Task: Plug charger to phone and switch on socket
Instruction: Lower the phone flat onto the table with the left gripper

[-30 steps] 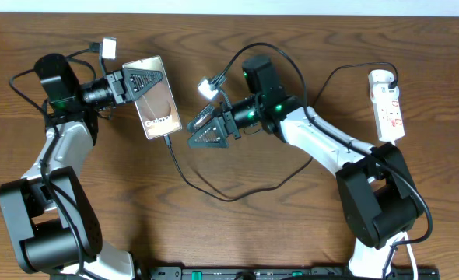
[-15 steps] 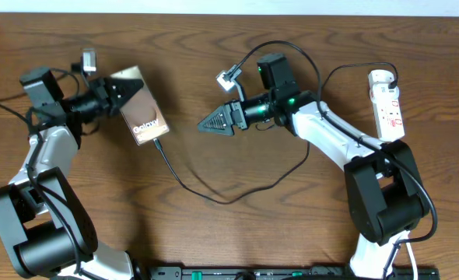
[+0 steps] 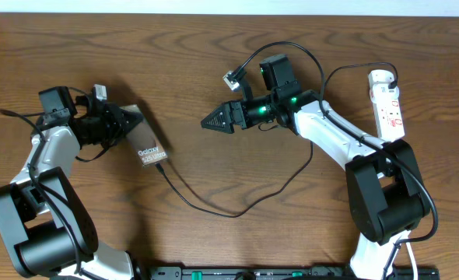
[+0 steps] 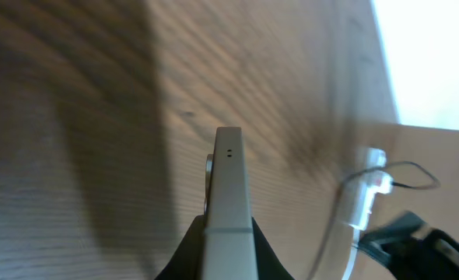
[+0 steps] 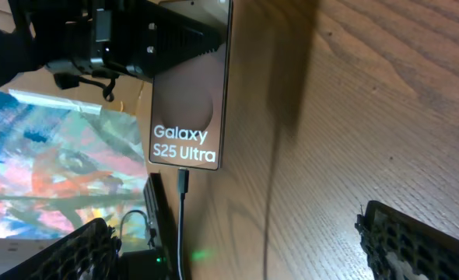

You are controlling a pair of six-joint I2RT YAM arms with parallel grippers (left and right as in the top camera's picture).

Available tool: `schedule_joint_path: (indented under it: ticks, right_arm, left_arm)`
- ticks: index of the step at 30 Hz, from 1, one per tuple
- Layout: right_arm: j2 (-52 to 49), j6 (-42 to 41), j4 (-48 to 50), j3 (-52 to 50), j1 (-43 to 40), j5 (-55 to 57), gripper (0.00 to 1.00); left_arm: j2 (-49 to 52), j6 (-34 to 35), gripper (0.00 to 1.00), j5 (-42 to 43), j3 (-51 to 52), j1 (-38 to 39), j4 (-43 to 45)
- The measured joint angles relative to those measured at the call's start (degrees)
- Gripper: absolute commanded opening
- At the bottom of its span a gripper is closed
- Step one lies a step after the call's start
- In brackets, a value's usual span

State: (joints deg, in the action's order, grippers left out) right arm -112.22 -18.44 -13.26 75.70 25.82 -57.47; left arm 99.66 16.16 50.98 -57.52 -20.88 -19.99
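Note:
My left gripper (image 3: 127,124) is shut on the top end of the phone (image 3: 149,146), a brownish slab with white "Galaxy" lettering, and holds it tilted at the left of the table. The left wrist view shows the phone edge-on (image 4: 228,194) between the fingers. The charger, a thin black cable (image 3: 214,208), is plugged into the phone's lower end (image 5: 183,180) and loops across the table toward the white socket (image 3: 387,105) at the far right. My right gripper (image 3: 218,120) is open and empty, right of the phone (image 5: 189,93) and facing it.
The wooden table's far edge meets a white wall. The charger's slack lies in a loop between the two arms. The socket (image 4: 366,198) shows blurred in the left wrist view. The robots' thicker black cables hang over both arms.
My left gripper has carried the phone down and to the left, tilting it more on edge. My right gripper has drawn back to the right, away from the phone, and is open.

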Motion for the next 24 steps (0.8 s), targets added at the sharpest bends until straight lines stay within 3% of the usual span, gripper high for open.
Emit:
schedule_joint_path:
  ticks: [11, 24]
  right_arm:
    - [0.0, 0.98, -1.16, 0.0, 0.0, 0.52, 0.99]
    - [0.0, 2.45, -3.19, 0.0, 0.0, 0.55, 0.99]
  left_arm:
    - [0.0, -0.76, 0.07, -8.35, 5.51, 3.04, -0.31]
    - [0.0, -1.01, 0.08, -12.37, 6.73, 3.91, -0.66]
